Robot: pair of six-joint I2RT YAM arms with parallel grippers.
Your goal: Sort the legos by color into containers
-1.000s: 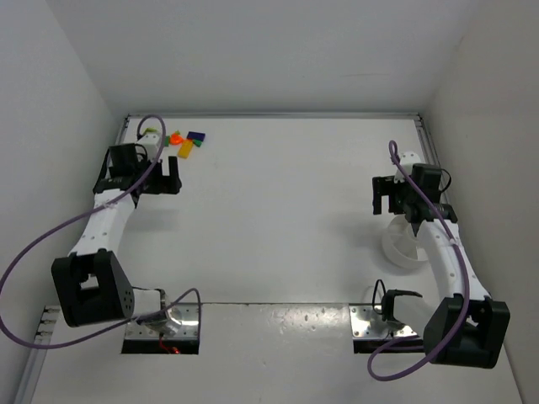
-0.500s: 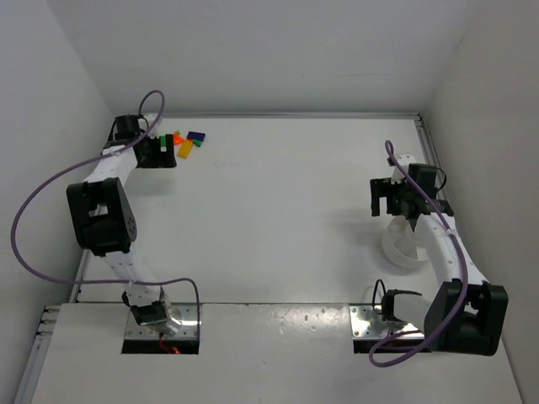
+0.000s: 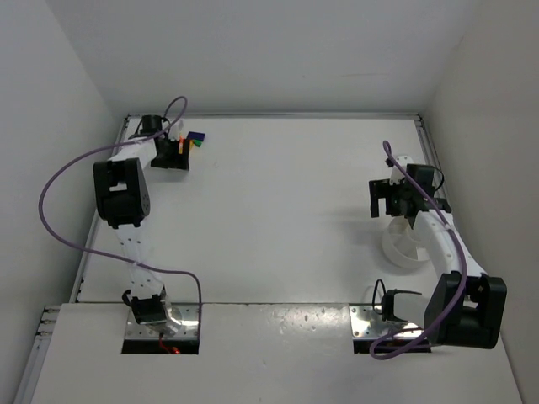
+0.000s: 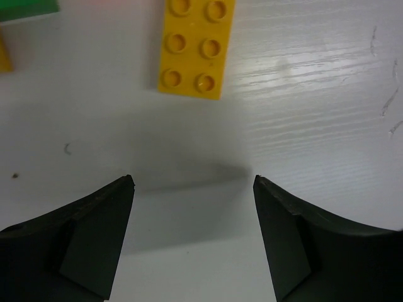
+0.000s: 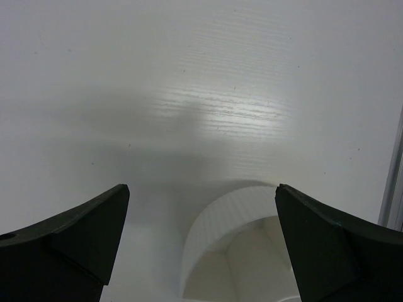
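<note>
The right gripper [image 5: 201,189] hangs wide and empty above the white dish [image 5: 233,251]. At the far left corner, the left gripper [image 4: 193,179], also wide and empty, hovers short of 1 yellow lego [image 4: 196,47]. Closing from here would likely catch nothing, and descending crooked could shove it into the green lego [image 4: 28,6].
</note>
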